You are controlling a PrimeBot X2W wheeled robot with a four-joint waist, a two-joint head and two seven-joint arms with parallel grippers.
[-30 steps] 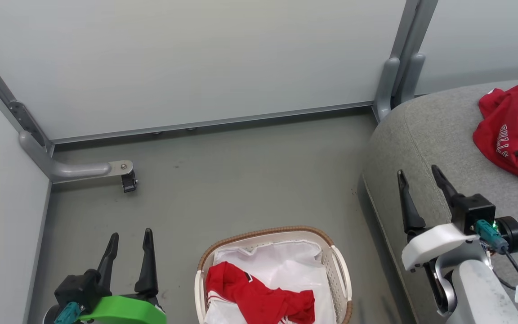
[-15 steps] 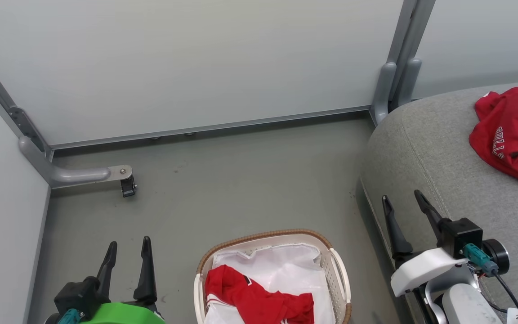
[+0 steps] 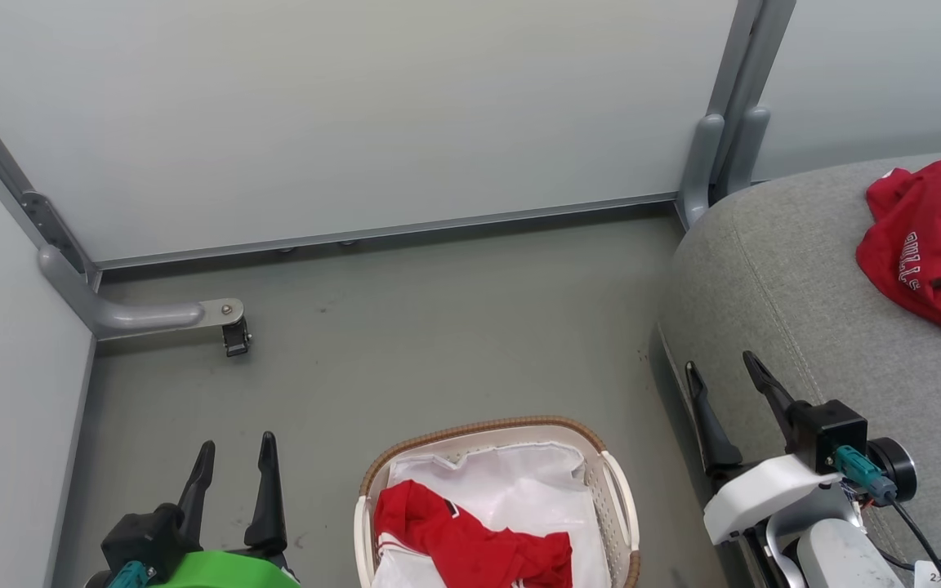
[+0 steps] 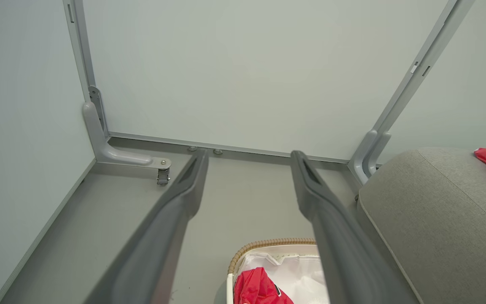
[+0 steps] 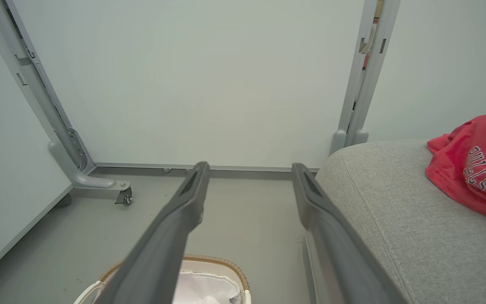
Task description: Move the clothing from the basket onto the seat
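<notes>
In the head view, our left gripper (image 3: 238, 445) sits at the lower left. Its two long dark fingers are spread and empty, hanging over the grey floor (image 3: 438, 327) just left of the oval white perforated plastic basket (image 3: 479, 426) with a brown woven rim. Inside the basket, on the white cloth liner (image 3: 519, 482), lies a crumpled bright red garment (image 3: 470, 547) with white trim. Our right gripper (image 3: 720, 363) is at the lower right, jaws likewise wide and holding nothing, by the rounded edge of the large grey woven-fabric seat (image 3: 805, 286). Farther back on the seat, well apart from that gripper, a bright red jersey (image 3: 928, 245) lies bunched, with white lettering showing. Pale wall panels (image 3: 356, 122) close the back, and a grey metal foot with a castor (image 3: 229, 331) stands on the floor at the left.

In the left wrist view, our own fingers stand parted with nothing between them. Below them we see the basket's rim, the liner and the red garment. The seat is at the right, with a corner of the red jersey at the far edge.

In the right wrist view, the fingers are again apart and empty. The basket's rim and liner show at the bottom edge. The seat fills the right side, and the jersey on it reads "BULLS".
</notes>
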